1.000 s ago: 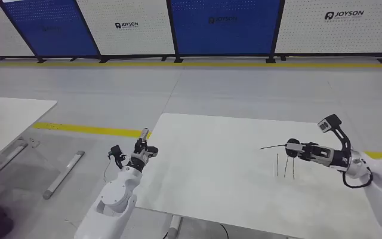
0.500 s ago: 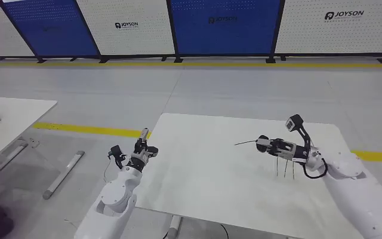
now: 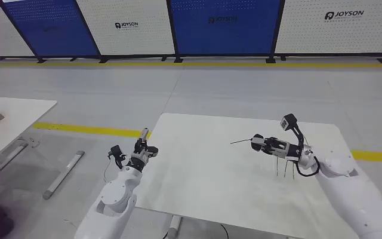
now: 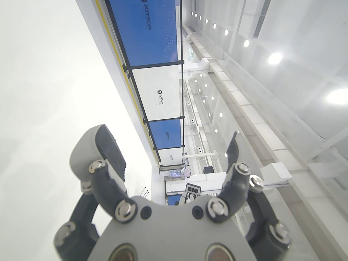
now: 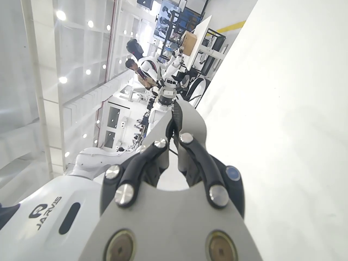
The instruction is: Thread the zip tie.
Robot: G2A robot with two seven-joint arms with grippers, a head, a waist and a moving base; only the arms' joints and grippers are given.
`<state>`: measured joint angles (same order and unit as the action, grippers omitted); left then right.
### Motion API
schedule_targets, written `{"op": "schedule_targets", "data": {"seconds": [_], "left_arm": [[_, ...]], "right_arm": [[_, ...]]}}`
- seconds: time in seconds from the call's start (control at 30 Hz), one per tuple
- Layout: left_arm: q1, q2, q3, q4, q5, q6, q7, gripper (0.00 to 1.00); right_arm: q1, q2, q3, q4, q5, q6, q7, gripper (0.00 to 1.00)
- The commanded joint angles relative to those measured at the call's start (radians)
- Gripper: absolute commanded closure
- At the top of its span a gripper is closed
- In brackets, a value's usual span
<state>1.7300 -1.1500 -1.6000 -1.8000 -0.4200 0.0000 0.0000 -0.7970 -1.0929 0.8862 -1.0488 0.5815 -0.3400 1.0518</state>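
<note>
Top view, right tool seemingly pinching zip tie, contact hidden

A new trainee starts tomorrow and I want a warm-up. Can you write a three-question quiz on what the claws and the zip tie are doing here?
1. True or false: the left claw is open.
2. What holds the zip tie? A) left claw B) right claw C) neither
3. Fill in: the zip tie's free end sticks out toward the ___ claw.

Key: 1 true; 2 B; 3 left.
</note>
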Motion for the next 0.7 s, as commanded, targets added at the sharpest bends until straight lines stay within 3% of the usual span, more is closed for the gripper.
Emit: {"op": "schedule_targets", "data": {"seconds": [0.0,0.17,0.3,0.5,0.6,0.67], "left_arm": [[0.0,0.0,0.0,0.0,0.0,0.0,0.0,0.0],[-0.002,0.0,0.001,-0.002,0.004,-0.002,-0.001,0.0],[-0.016,0.0,0.028,-0.034,0.086,-0.045,-0.038,0.0],[-0.048,-0.004,0.118,-0.062,0.109,-0.028,-0.153,0.0],[-0.063,-0.009,0.134,-0.055,0.122,-0.007,-0.1,0.0],[-0.063,-0.009,0.134,-0.055,0.122,-0.007,-0.1,0.0]], "right_arm": [[0.0,0.0,0.0,0.0,0.0,0.0,0.0,1.0],[-0.039,-0.011,0.004,-0.029,0.033,0.0,-0.042,1.0],[-0.049,-0.02,0.026,-0.035,0.053,0.0,-0.037,1.0],[-0.049,-0.02,0.026,-0.035,0.053,0.0,-0.037,1.0],[-0.049,-0.02,0.026,-0.035,0.053,0.0,-0.037,1.0],[-0.049,-0.02,0.026,-0.035,0.053,0.0,-0.037,1.0]]}}
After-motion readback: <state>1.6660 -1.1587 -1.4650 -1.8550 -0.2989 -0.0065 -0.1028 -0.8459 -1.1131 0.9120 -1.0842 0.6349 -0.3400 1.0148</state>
